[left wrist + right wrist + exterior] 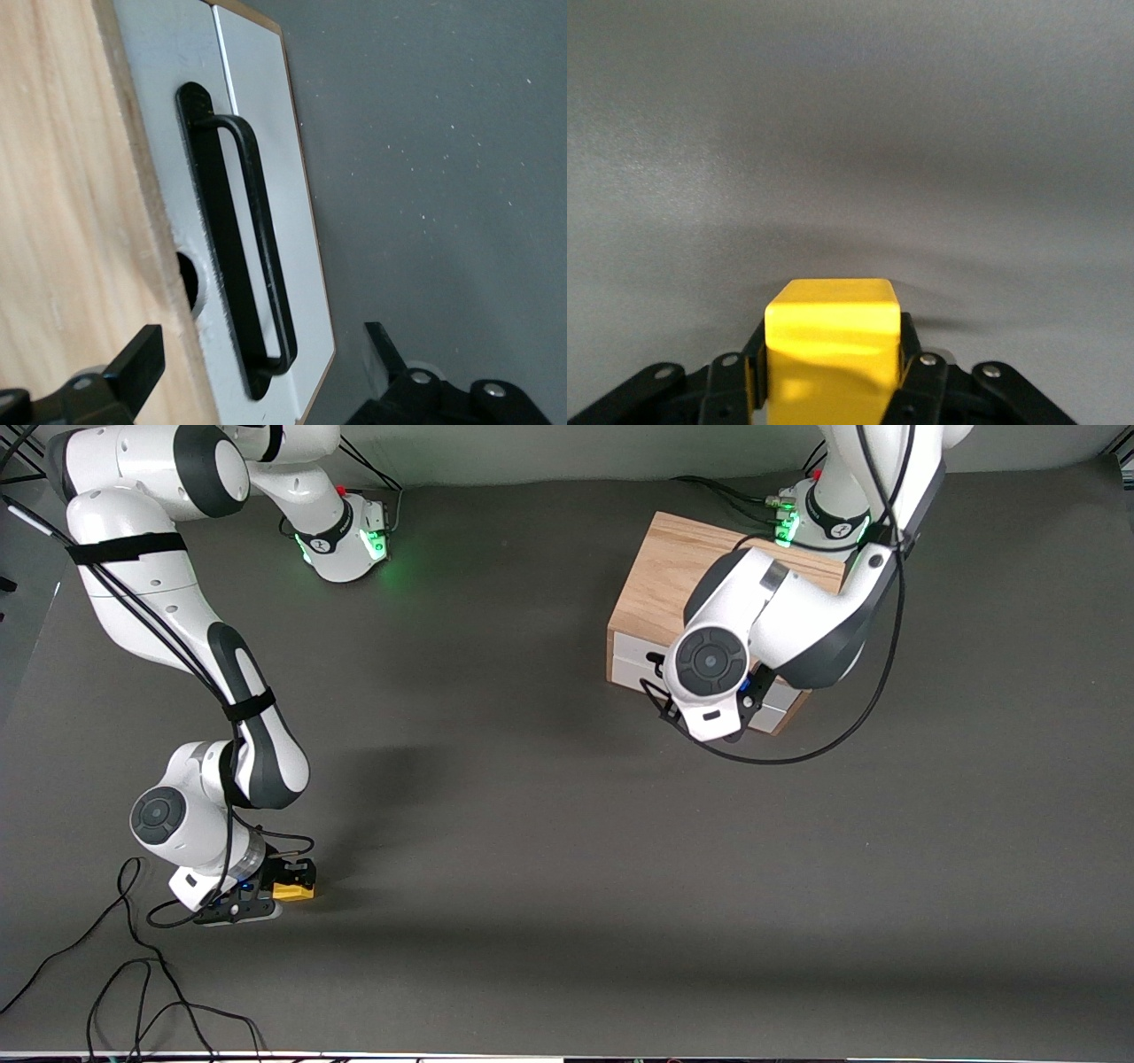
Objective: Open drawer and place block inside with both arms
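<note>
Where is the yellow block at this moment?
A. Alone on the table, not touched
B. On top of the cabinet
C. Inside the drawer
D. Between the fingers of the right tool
D: the right wrist view shows the block clamped between the right tool's black fingers.

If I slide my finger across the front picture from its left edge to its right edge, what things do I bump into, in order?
right gripper shut on the yellow block → bare grey table → wooden cabinet with its drawer → left gripper at the drawer front.
</note>
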Motion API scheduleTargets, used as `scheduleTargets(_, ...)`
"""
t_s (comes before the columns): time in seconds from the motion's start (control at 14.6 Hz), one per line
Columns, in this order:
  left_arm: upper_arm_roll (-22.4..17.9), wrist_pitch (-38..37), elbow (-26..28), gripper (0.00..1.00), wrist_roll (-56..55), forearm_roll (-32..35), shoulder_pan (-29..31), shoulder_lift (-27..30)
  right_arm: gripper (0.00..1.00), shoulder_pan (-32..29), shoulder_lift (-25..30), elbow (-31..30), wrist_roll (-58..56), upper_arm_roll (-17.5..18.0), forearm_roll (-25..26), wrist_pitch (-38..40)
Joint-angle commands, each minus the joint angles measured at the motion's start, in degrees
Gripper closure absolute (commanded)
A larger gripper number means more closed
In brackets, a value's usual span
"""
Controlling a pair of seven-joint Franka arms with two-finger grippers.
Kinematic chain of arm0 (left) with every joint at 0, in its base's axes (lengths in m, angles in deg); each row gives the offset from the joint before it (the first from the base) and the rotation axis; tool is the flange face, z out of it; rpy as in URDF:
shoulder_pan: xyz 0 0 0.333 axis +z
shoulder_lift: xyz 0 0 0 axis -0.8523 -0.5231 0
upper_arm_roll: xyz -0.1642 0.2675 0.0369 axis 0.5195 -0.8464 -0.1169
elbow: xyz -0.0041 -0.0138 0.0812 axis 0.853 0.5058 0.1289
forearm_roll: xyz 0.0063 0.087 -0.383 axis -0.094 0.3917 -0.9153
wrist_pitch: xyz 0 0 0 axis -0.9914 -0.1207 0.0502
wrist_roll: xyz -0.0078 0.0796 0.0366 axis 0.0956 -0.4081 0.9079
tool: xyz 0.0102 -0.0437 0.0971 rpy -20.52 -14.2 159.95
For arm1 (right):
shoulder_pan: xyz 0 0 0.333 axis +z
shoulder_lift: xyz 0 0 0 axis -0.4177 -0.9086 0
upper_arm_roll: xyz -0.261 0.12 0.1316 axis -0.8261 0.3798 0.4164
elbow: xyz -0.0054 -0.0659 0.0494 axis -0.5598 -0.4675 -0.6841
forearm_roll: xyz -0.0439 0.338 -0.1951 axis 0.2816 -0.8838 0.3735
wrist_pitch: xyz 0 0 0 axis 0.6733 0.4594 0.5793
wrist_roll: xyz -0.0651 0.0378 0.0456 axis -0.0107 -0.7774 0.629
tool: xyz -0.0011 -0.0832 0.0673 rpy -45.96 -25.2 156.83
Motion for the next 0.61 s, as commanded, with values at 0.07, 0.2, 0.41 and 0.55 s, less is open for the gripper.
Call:
scheduleTargets(0.07,-0.6,0.7,0.3,0.00,-2.1,2.1,-0.3,-3.0,0.70,0.8,9.9,0.3,-0.6,0.2,0.3,12.2)
scheduleTargets(0.2,-0.6,0.8,0.3,0.01,-3.3,2.8,-0.2,-4.7,0.70,1.1,15.0,2.3,-0.7,0.2,0.6,21.4)
scheduleTargets(0.41,-0.7,1.5,0.4,0.00,-3.3,3.3,-0.3,-6.3,0.70,1.1,19.7,9.2,-0.2,0.1,1.1,38.1)
scheduleTargets(0.55,-0.7,2.7,0.4,0.00,-3.3,4.7,-0.4,-7.4,0.70,1.1,24.2,10.1,-0.2,-0.2,1.1,46.8)
